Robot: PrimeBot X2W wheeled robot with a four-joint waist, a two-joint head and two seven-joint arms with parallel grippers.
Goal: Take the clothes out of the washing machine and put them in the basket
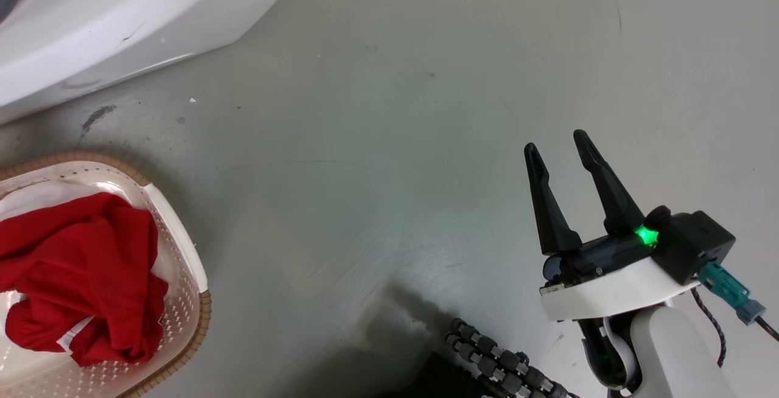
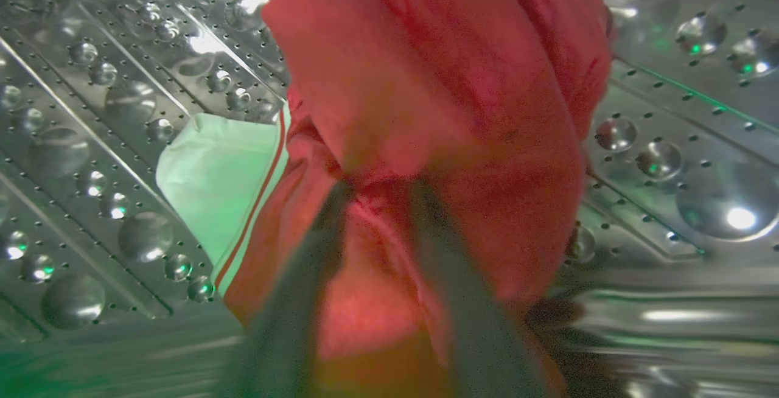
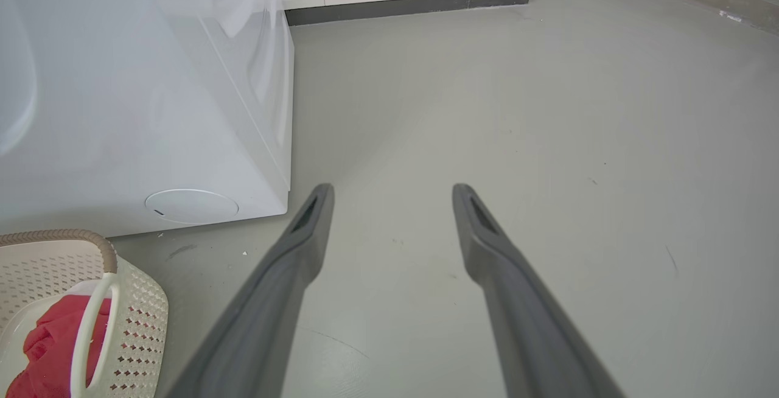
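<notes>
- The left gripper (image 2: 377, 194) is inside the perforated steel drum (image 2: 91, 142), its two blurred fingers closing on a bunched fold of the clothes (image 2: 462, 112).
- That red fabric blocks most of the drum beyond, and a pale lining (image 2: 213, 185) spills out at 9 o'clock.
- In the head view, the right gripper (image 1: 555, 141) hangs at 4 o'clock over bare grey floor (image 1: 389, 142), fingers apart and holding nothing.
- The basket (image 1: 182, 246) sits at 8 o'clock with a red garment (image 1: 79, 276) heaped inside.
- The washing machine (image 1: 91, 27) stands at 10 o'clock, just beyond the basket.
- A black segmented cable (image 1: 499, 361) lies at 5 o'clock.
</notes>
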